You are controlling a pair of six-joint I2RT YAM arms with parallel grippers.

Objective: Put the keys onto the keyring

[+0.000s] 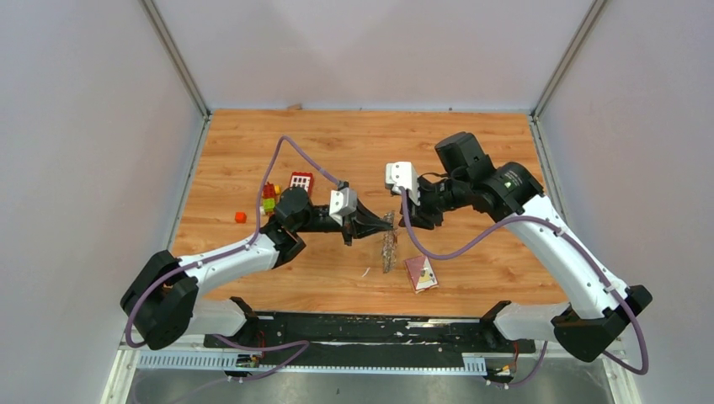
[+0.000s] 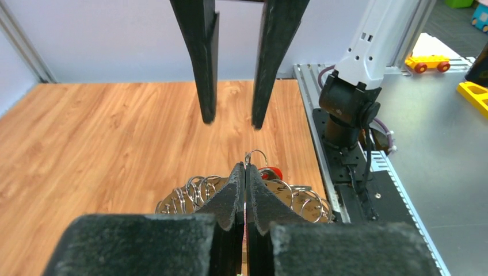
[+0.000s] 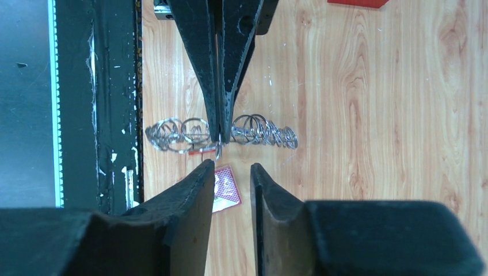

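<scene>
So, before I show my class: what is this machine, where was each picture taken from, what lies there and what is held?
These are two robot arms bolted at the near edge of a wooden table. The wide picture looks down from above and behind them. The other two come from a camera on each wrist, so each shows its own black fingers at the bottom. The left claw is pinched shut on the keyring, a large grey ring fringed with small wire loops, held on edge. The right claw faces it, open and empty. On the table lie a maroon card, a red block with white squares and a few small coloured blocks.
</scene>
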